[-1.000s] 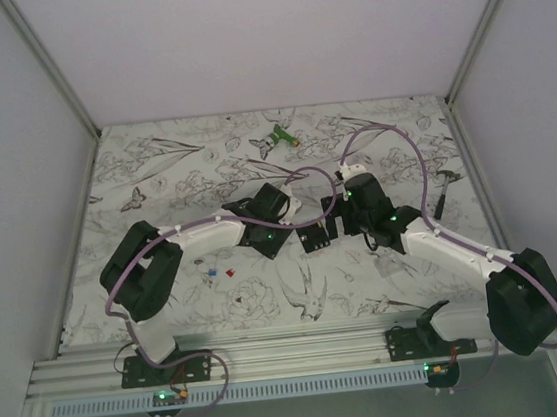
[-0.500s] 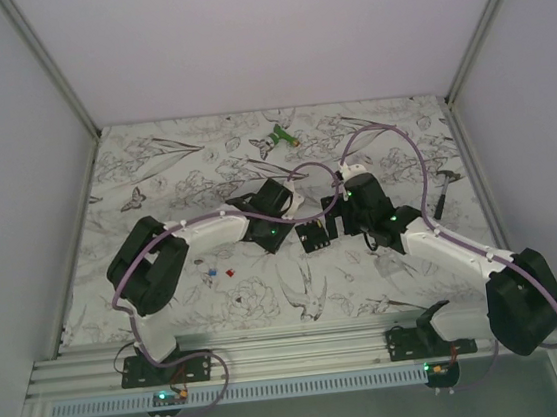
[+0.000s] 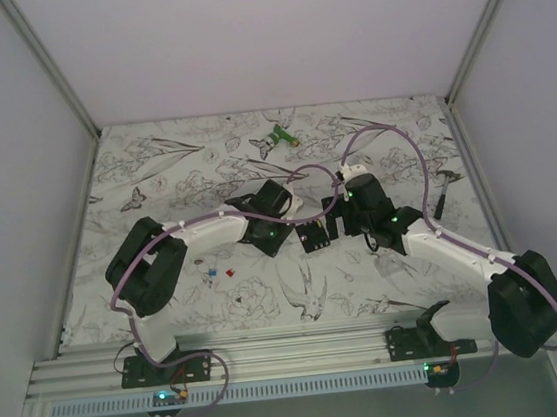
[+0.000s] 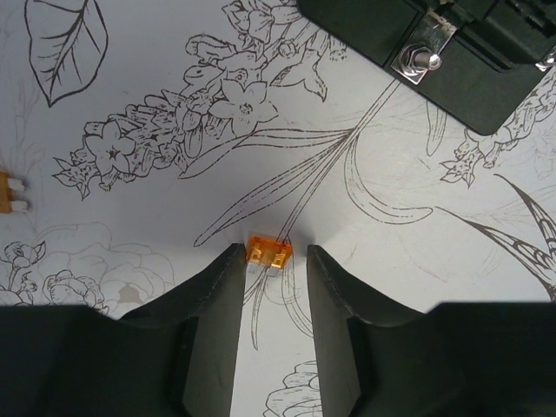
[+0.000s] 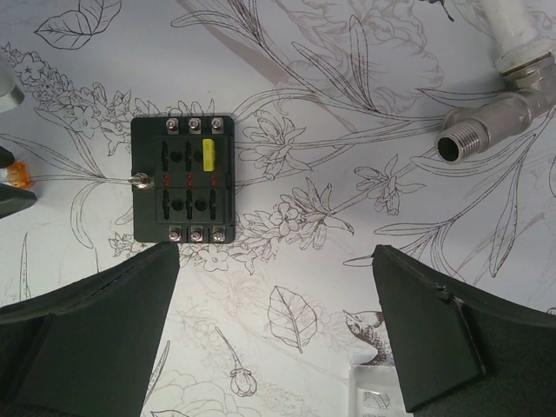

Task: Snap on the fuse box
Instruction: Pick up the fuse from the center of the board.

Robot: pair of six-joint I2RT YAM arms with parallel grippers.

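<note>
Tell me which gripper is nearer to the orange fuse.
Left. The left gripper has the orange fuse between its open fingertips; the right gripper hangs open by the fuse box, farther from the fuse.

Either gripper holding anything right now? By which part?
Right gripper: open, holds nothing. Left gripper: jaws flank the orange fuse at its plastic body, but a gap shows on one side, so cannot tell if it's gripped.
</note>
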